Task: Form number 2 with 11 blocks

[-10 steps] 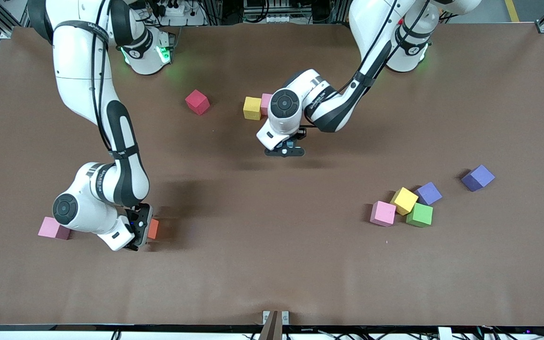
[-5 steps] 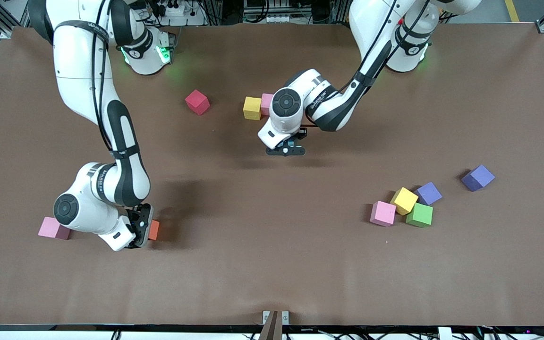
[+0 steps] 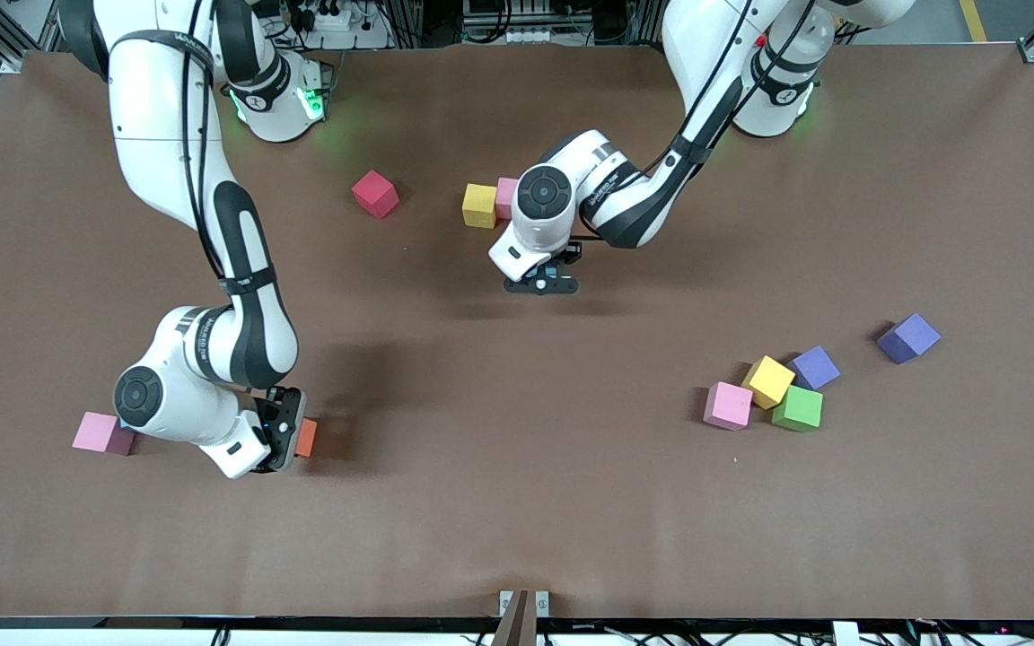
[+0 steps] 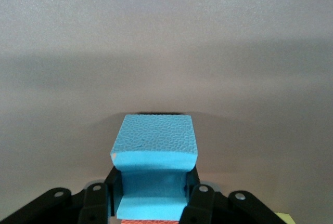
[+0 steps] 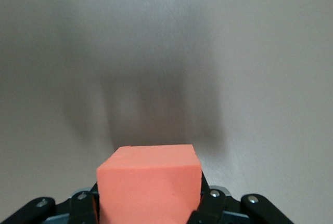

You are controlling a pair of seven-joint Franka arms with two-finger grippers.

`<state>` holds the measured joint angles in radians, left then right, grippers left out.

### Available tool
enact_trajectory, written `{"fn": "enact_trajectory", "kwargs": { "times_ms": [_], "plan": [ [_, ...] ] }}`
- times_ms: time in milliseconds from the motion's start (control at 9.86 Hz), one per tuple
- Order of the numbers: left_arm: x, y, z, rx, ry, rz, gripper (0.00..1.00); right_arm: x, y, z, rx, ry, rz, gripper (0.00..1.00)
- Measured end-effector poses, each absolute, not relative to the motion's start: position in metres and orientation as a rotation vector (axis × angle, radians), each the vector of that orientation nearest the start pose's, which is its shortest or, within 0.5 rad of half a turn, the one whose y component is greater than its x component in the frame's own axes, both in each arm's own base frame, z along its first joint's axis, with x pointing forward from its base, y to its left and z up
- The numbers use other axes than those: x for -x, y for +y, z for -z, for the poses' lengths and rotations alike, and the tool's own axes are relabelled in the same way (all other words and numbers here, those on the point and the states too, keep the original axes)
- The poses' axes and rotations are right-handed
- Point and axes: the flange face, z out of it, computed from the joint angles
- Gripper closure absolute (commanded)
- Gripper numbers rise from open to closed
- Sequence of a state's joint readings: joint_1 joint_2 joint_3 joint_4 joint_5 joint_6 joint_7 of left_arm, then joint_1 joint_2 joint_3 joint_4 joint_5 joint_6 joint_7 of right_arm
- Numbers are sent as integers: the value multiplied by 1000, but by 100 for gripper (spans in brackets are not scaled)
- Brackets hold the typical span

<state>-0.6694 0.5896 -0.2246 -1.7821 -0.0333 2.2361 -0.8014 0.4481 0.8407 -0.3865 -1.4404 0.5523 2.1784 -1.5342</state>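
Observation:
My right gripper (image 3: 288,440) is shut on an orange block (image 3: 305,437) low over the table near the right arm's end; in the right wrist view the orange block (image 5: 149,182) fills the gap between the fingers. My left gripper (image 3: 542,285) hangs over the table's middle, shut on a light blue block (image 4: 154,146). Loose blocks: red (image 3: 374,193), yellow (image 3: 479,205) touching pink (image 3: 506,197), a pink one (image 3: 100,433) beside the right arm's wrist, and a cluster of pink (image 3: 728,405), yellow (image 3: 768,381) and green (image 3: 798,408). The number 2 is out of view.
Two purple cubes lie toward the left arm's end, one (image 3: 815,367) touching the cluster, the other (image 3: 908,337) apart from it. The brown table (image 3: 517,502) stretches wide between the two arms' hands and toward the front camera.
The right gripper has shut on the orange block and carried it slightly toward the table's middle. The left arm has hardly moved.

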Motion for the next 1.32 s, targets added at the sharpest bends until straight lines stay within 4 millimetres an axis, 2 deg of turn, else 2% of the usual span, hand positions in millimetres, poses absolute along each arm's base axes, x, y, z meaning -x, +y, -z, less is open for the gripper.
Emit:
{"fn": "enact_trajectory", "kwargs": {
  "times_ms": [406, 710, 913, 1014, 1116, 1319],
  "plan": [
    [-400, -497, -214, 3117, 83, -328, 100, -700, 157, -214, 2346, -1801, 63, 80],
    [-397, -498, -216, 3118, 91, -328, 100, -691, 183, -223, 2314, -1813, 47, 79],
    [-396, -498, -217, 3118, 91, -328, 100, -675, 209, -229, 2286, -1844, 51, 78],
    [-396, -498, -216, 3116, 91, -329, 22, -664, 220, -233, 2289, -1855, 74, 78],
    [-395, -497, -216, 3115, 86, -330, 0, -648, 228, -237, 2293, -1862, 95, 78],
    [-395, -497, -215, 3113, 65, -331, 0, -621, 238, -242, 2275, -1869, 96, 78]
  ]
}}
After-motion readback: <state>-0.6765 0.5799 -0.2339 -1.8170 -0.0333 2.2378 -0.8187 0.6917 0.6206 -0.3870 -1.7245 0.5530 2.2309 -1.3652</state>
